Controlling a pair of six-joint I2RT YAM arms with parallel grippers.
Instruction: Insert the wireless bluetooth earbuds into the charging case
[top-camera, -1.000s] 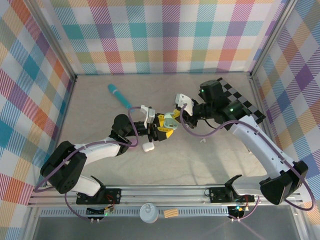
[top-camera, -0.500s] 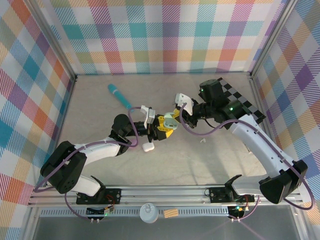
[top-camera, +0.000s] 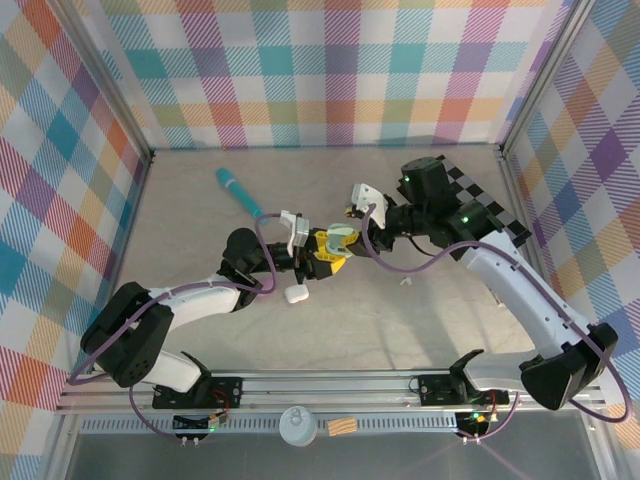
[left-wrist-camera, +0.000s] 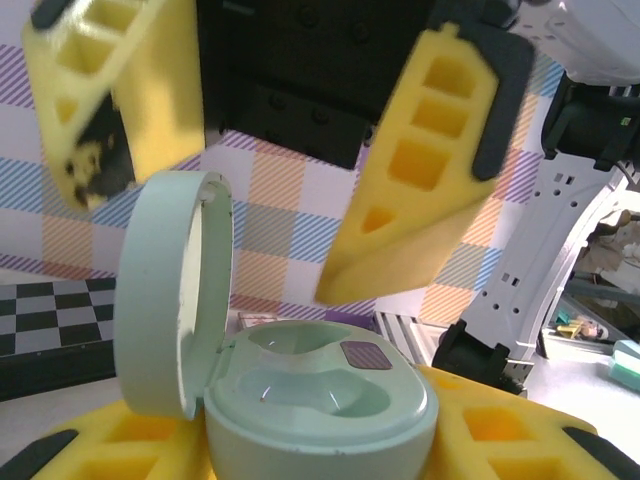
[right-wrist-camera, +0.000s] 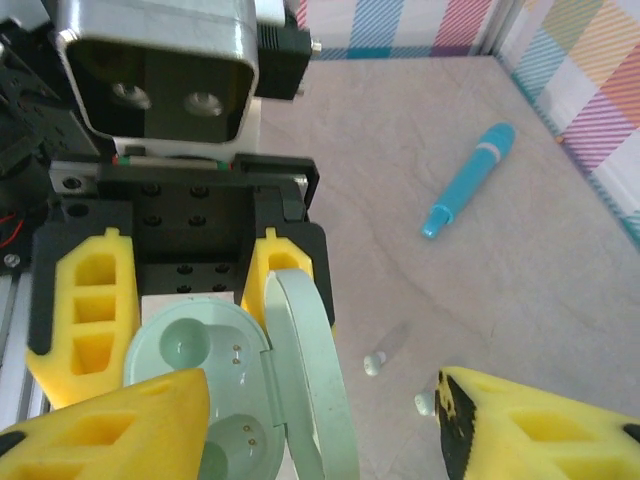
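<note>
The left end effector (top-camera: 325, 250) pinches the pale green, pebble-shaped plastic charging case (right-wrist-camera: 190, 355) by its base. It holds the case at the centre of the overhead view, above the beige bench (right-wrist-camera: 420, 120). The case's round hinged lid (left-wrist-camera: 170, 290) stands upright and open. The moulded wells look bare, with small metal contact pins showing, though a yellow foam pad partly hides the lower one. The right end effector (right-wrist-camera: 322, 400) hangs just above the case with its pads spread wide and nothing between them.

The earbuds are not in the case. Two tiny pale buds (right-wrist-camera: 372, 365) lie on the bench at the lower centre-right of the right wrist view, just right of the lid's edge. They are white, but too small to tell which way they face.

The step in hand looks like fetching a bud. The left arm should hold the case level, with the lid turned away from the approach side. The right end effector should settle over one bud and close gently across its body, since so small and smooth a piece could squirt out. It should line the stem up with a well and let go only once the bud is seated. The teal pen-like stick (right-wrist-camera: 468, 182) at the upper right lies well apart and need not be touched.
</note>
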